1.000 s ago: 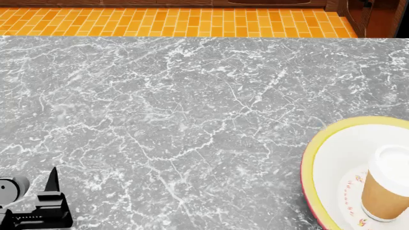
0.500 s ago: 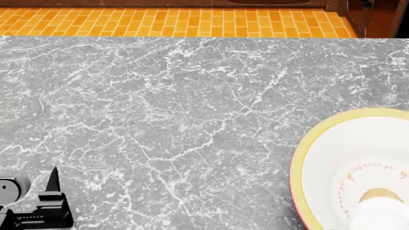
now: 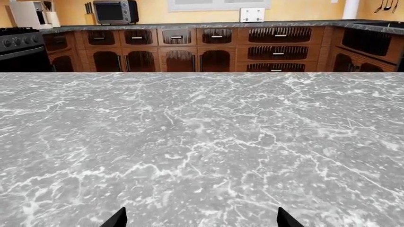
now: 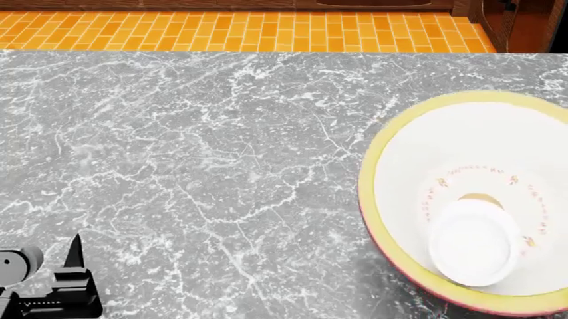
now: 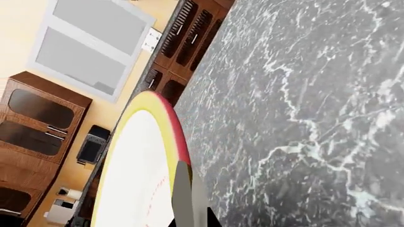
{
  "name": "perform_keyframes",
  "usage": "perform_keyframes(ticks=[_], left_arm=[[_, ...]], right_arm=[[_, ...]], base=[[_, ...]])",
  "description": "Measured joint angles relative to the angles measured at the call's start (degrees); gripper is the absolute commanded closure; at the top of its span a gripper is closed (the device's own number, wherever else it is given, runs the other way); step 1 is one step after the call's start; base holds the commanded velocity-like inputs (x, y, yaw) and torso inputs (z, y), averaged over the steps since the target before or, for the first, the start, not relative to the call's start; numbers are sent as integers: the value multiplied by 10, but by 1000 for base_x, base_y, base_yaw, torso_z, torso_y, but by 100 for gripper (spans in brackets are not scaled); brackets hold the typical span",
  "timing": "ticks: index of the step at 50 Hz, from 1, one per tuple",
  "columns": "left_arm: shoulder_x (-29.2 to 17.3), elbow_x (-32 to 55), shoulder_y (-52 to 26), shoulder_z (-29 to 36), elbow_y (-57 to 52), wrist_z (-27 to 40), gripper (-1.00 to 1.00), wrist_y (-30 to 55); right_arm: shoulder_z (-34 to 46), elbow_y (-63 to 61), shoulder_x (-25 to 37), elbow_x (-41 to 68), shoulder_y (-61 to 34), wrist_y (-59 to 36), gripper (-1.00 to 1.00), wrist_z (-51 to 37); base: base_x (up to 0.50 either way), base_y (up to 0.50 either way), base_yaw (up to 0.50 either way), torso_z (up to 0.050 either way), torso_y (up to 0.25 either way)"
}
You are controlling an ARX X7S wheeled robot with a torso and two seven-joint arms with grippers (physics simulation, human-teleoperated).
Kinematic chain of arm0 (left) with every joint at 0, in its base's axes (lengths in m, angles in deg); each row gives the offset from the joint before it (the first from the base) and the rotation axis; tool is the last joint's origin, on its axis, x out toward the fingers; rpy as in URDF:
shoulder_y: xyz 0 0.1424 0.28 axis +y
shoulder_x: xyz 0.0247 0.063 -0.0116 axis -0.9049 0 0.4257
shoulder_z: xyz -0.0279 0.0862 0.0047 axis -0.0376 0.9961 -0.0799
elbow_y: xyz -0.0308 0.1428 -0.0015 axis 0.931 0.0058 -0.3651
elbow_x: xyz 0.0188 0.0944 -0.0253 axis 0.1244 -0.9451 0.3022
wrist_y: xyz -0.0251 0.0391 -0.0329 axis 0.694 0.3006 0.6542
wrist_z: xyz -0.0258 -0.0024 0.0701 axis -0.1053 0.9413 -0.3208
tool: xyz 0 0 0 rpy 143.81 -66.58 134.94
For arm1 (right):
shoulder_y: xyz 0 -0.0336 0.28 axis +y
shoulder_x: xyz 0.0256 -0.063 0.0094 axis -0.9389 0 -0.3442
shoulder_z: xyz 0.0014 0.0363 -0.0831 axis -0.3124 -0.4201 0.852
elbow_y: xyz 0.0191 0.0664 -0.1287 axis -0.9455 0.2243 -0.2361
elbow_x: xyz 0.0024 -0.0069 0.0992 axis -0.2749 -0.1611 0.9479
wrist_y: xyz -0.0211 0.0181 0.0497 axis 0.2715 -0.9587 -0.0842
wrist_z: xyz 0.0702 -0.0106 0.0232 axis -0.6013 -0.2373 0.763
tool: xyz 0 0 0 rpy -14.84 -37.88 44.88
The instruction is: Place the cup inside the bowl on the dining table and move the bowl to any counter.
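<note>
The bowl, white inside with a yellow rim and red outside, is lifted above the grey marble dining table at the right of the head view. The cup stands in it, seen from above: white lid, a sliver of tan side. In the right wrist view the bowl fills the lower part and my right gripper is shut on its rim. That gripper is hidden in the head view. My left gripper rests low at the front left, open and empty, over bare table.
Orange brick floor lies beyond the table's far edge. Across the room stand wooden cabinets under a dark marble counter, with a toaster oven on it and a stove beside.
The bowl has risen toward the head camera and moved left and farther into view with the cup in it. The cup now shows from above. The left arm has not moved.
</note>
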Motion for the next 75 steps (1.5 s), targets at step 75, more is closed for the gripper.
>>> perform_keyframes(ticks=[75], left_arm=[[-16,16,6,-11,-2,17,-100,-12]], right_arm=[[174,-44,-102,14,-44,-2,100,-1]], base=[[-214,5,0,0,0]])
